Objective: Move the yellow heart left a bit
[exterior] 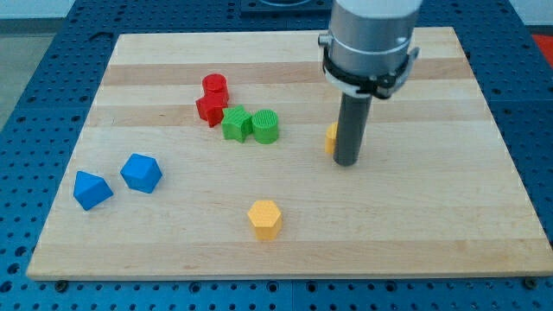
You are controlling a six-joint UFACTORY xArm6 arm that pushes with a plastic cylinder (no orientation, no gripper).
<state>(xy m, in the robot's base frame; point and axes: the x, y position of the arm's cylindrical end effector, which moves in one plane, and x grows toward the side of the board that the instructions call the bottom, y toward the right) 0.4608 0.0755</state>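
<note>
The yellow heart (331,137) lies right of the board's middle, mostly hidden behind my rod; only its left edge shows. My tip (347,161) rests on the board just right of and in front of the heart, touching or nearly touching it. A yellow hexagon block (264,218) sits lower down, near the view's bottom centre.
A green star-like block (235,124) and a green cylinder (266,126) sit left of the heart. A red cylinder (214,86) and a red star-like block (210,109) lie above-left of them. Two blue blocks (141,173) (92,189) are at the view's left. The wooden board (449,233) ends on all sides.
</note>
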